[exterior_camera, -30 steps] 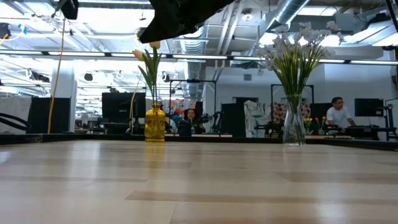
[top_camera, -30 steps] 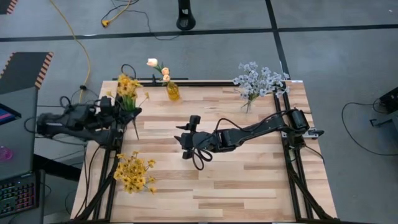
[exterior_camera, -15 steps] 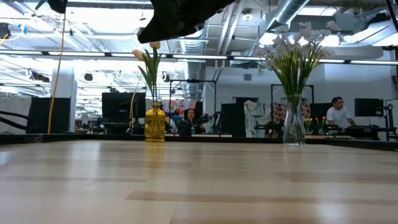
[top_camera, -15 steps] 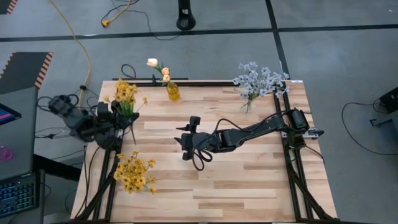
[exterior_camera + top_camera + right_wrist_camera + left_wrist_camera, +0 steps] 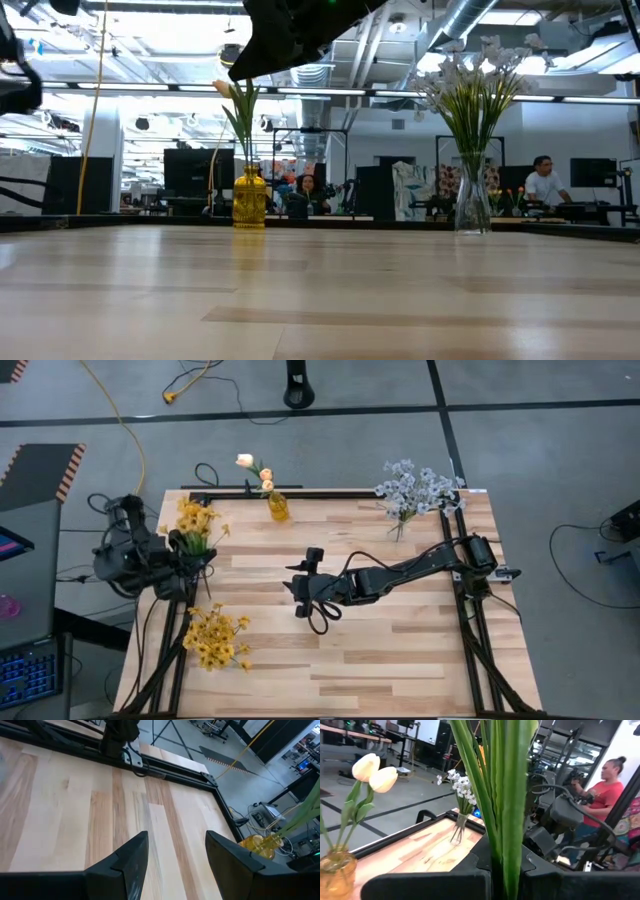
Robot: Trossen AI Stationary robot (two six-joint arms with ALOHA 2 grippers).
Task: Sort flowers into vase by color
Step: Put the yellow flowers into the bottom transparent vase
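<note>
My left gripper [image 5: 196,554] hangs over the table's left edge, shut on a bunch of yellow flowers [image 5: 190,518] held upright. A second yellow bunch [image 5: 215,638] stands upright on the table at the near left. Peach tulips [image 5: 254,468] stand in a yellow vase [image 5: 278,507] at the far edge. Pale blue-white sprays [image 5: 414,488] stand in a clear vase [image 5: 472,205] at the far right. My right gripper [image 5: 304,586] hovers open above the table's middle, with bare wood between its fingers [image 5: 134,859]. My left gripper pinches the bunch's green stems [image 5: 504,851] between its two fingers [image 5: 445,882], several stems together. The fingers come in level from the table's left side and lie across the stems. The bunch stands upright, blossoms on top, lifted clear of the table.
A black frame [image 5: 330,494] runs along the table's far edge and down both sides. My right arm [image 5: 420,566] stretches from the right edge to the middle. Bare wood lies at the near right. A person in a red shirt [image 5: 606,780] stands beyond the table.
My left arm has swung around at the table's left edge and its wrist has turned. It has carried the yellow bunch a little toward the left and near edges, still upright and clear of the table. My right gripper has stayed open.
</note>
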